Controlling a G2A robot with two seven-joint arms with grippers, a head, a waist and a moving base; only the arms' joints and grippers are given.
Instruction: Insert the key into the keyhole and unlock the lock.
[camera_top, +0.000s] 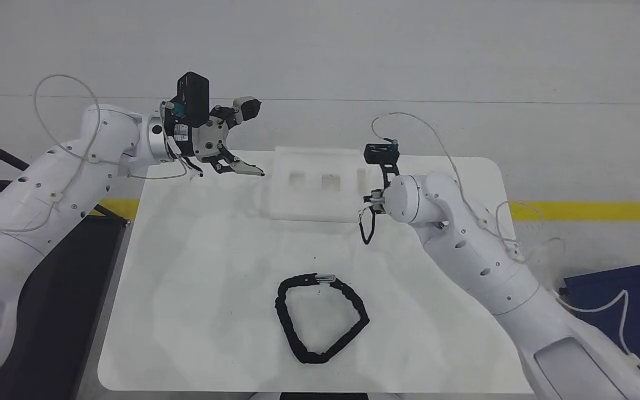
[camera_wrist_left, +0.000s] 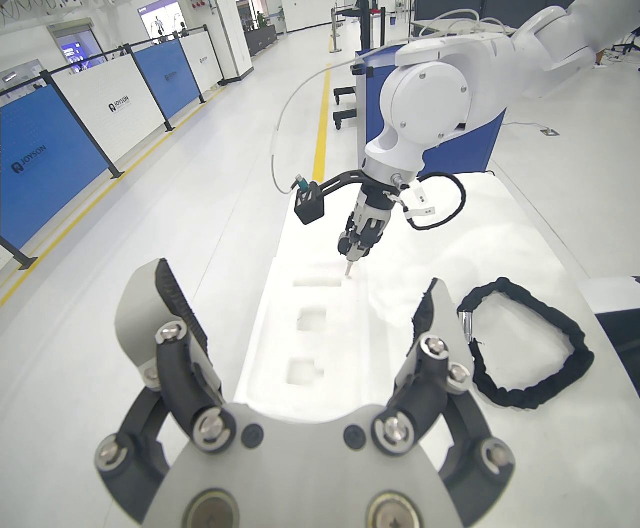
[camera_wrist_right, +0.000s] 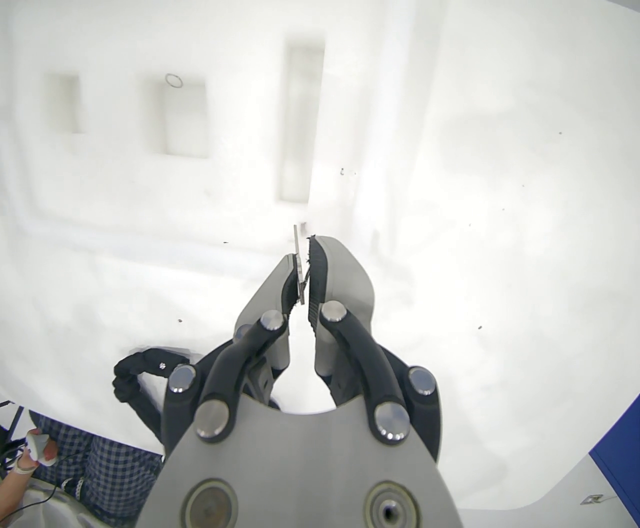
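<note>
The white table (camera_top: 200, 300) carries everything. Beyond it, across the floor, stand blue and white barrier panels (camera_wrist_left: 50, 160) with printed marks. A white foam tray (camera_top: 285, 200) sits at the middle of the table's far edge, with two square recesses and one long slot cut into its top. The lock (camera_wrist_left: 580, 345), a closed loop of chain in a black fabric sleeve with a short metal piece at its join, lies flat between the table's centre and the near edge, well apart from both grippers.

The left gripper (camera_wrist_left: 297, 277) hangs at the far edge near the far-left corner, just beside the tray's left end, its fingers spread wide around nothing. The right gripper (camera_wrist_right: 304, 250) is over the right part of the tray, clamped on the key (camera_wrist_right: 298, 260). The key's thin blade is seen edge-on between the pads and sticks out past the fingertips, pointing down at the foam near one end of the long slot.

A small wire ring (camera_wrist_right: 173, 80) lies at the edge of one square recess. A white tag (camera_wrist_left: 422, 200) on the right arm's black cable carries marks too small to read.
</note>
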